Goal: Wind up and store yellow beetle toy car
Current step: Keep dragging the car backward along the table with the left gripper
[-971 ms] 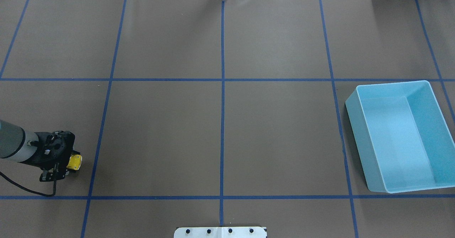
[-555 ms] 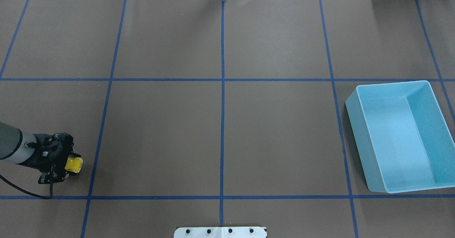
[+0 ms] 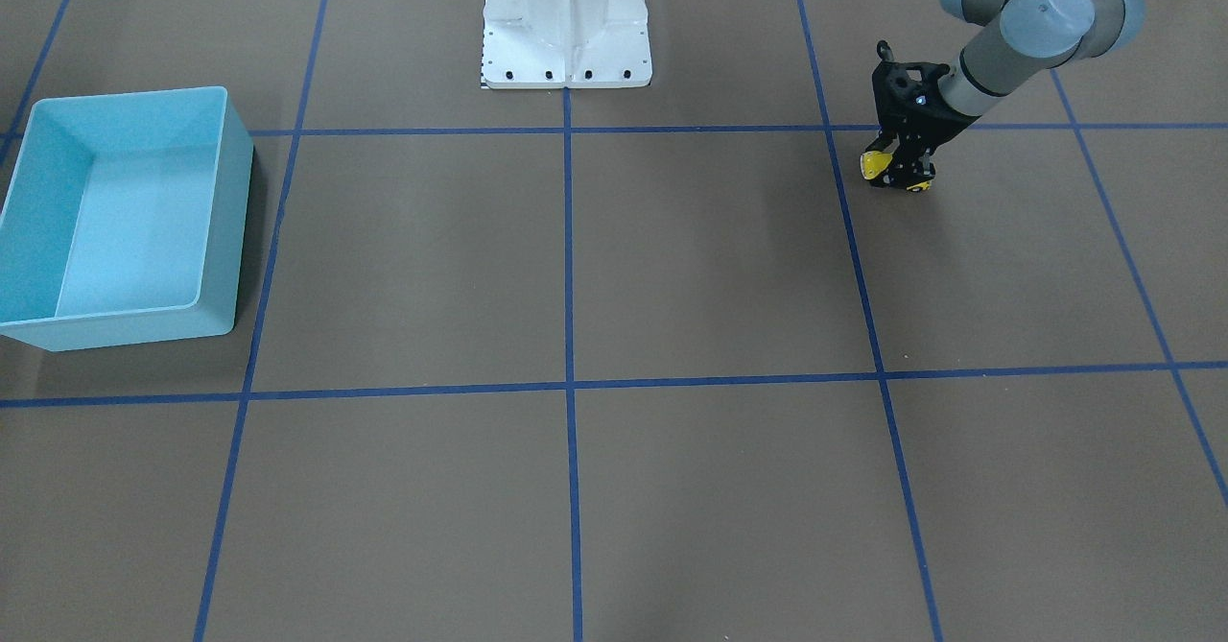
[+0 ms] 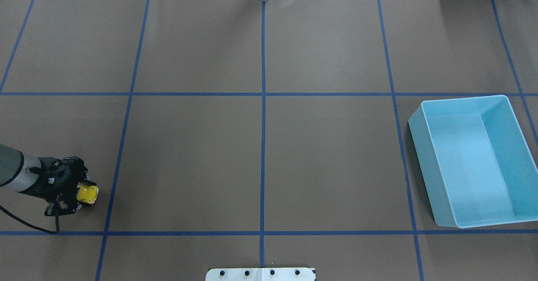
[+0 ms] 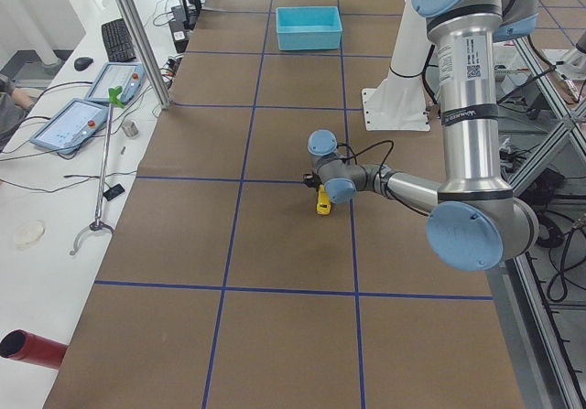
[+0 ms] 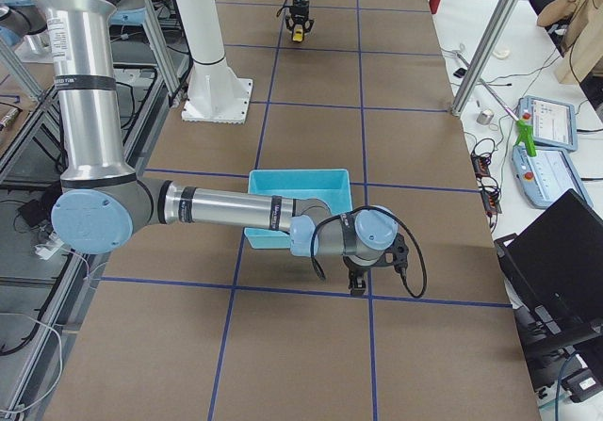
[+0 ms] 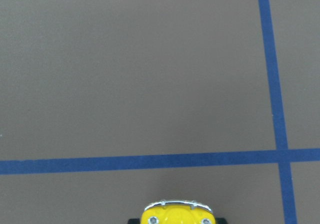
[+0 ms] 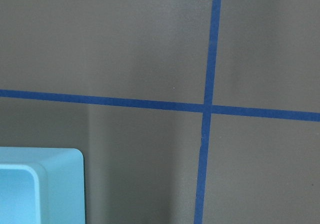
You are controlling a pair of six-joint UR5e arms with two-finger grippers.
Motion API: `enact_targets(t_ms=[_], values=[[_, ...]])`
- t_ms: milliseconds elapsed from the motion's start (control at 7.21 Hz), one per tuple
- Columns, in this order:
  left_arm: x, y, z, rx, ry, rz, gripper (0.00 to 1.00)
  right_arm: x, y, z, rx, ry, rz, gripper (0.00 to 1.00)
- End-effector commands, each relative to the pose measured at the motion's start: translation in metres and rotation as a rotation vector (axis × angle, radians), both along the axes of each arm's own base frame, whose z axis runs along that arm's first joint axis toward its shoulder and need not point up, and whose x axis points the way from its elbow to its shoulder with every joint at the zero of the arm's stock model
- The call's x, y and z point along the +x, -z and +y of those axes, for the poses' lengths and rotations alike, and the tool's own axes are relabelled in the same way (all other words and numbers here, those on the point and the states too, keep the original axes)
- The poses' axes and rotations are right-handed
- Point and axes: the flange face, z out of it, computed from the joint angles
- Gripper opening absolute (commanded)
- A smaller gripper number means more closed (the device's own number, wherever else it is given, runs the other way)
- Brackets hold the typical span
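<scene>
The yellow beetle toy car (image 4: 87, 193) is at the table's left side, held in my left gripper (image 4: 80, 194), which is shut on it. The car sits low at the table surface, nose pointing right in the overhead view. It also shows in the front-facing view (image 3: 874, 166) and at the bottom edge of the left wrist view (image 7: 176, 214). My right gripper (image 6: 358, 282) shows in the exterior right view, just past the bin's end, low over the table. It is open.
A light blue bin (image 4: 420, 163) stands empty at the right side of the table, far from the car. Its corner shows in the right wrist view (image 8: 55, 184). The white robot base (image 3: 566, 18) is at the near middle edge. Blue tape lines cross the brown mat.
My left gripper has barely moved, keeping its hold on the yellow car. The bin has not moved.
</scene>
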Motion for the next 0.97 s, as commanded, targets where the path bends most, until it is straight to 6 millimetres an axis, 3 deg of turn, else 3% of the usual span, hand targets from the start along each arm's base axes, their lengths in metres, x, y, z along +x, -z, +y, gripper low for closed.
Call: enact_targets(t_ms=[0,833], values=[[-0.010,-0.011,-0.007,-0.013,0.007,0.014,0.00,0.000,0.001,0.000,0.004,0.001,0.000,1.00],[-0.031,-0.041,-0.016,-0.027,0.024,0.046,0.00,0.000,0.005,-0.002,0.011,0.001,-0.001,1.00]])
